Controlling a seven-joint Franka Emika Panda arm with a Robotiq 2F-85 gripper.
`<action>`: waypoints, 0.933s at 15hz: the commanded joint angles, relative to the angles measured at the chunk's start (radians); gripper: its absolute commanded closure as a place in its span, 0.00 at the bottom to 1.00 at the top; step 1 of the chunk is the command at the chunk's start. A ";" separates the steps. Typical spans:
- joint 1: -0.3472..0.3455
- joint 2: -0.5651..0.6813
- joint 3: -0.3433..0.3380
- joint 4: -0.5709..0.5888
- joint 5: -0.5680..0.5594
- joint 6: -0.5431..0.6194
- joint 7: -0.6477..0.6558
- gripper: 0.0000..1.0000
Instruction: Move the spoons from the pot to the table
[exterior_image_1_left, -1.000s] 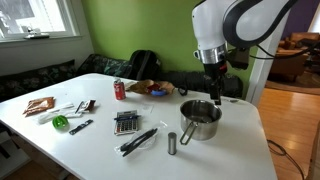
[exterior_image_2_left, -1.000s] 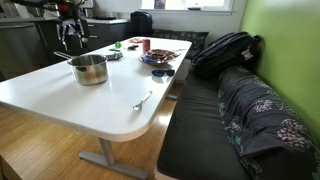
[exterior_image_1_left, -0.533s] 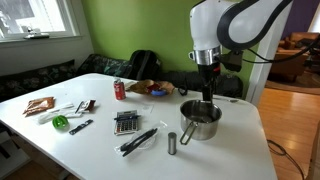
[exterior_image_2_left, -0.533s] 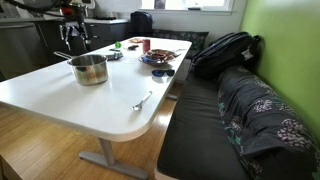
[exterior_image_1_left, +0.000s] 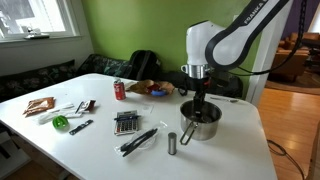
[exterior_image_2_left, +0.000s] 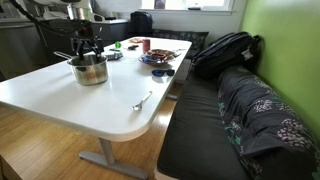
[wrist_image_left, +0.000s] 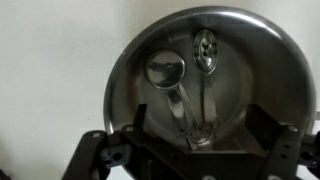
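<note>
Currently, two spoons lie flat on the floor of the pot (wrist_image_left: 125, 60). In the wrist view, a round-bowled spoon (wrist_image_left: 165, 70) is on the left and a narrower-bowled spoon (wrist_image_left: 205, 50) is just to its right. Their handles converge toward the gripper (wrist_image_left: 195, 150). The gripper's fingers (wrist_image_left: 105, 155) stand wide apart and hold nothing; both handle ends lie between them.

Handling, as a judgement: the spoons are light, rigid and thin. Polished metal on an equally slick pot floor will probably slide or pivot if pinched off-centre. Grasp one handle across its narrow width, near its end. The handles lie close together, so one closure may catch both. The pot wall restricts finger travel, and the pot may shift if pushed.

In an exterior view, the table (exterior_image_1_left: 100, 150) carries, from the left:
- a brown packet (exterior_image_1_left: 40, 105)
- a green object (exterior_image_1_left: 60, 122)
- a red can (exterior_image_1_left: 119, 90)
- a calculator (exterior_image_1_left: 125, 122)
- long black utensils (exterior_image_1_left: 138, 140)
- a dark grey cylinder (exterior_image_1_left: 172, 143), which is the nearest obstacle and stands just beside the pot

Bare tabletop remains around these items for set-down. In an exterior view, another spoon (exterior_image_2_left: 142, 101) lies on the table near its edge, well apart from the pot.
</note>
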 joint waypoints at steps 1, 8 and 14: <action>0.003 0.082 -0.014 0.042 0.016 0.013 -0.061 0.00; -0.017 0.103 -0.010 -0.015 0.048 0.074 -0.102 0.00; -0.001 0.111 -0.035 -0.025 0.023 0.067 -0.074 0.14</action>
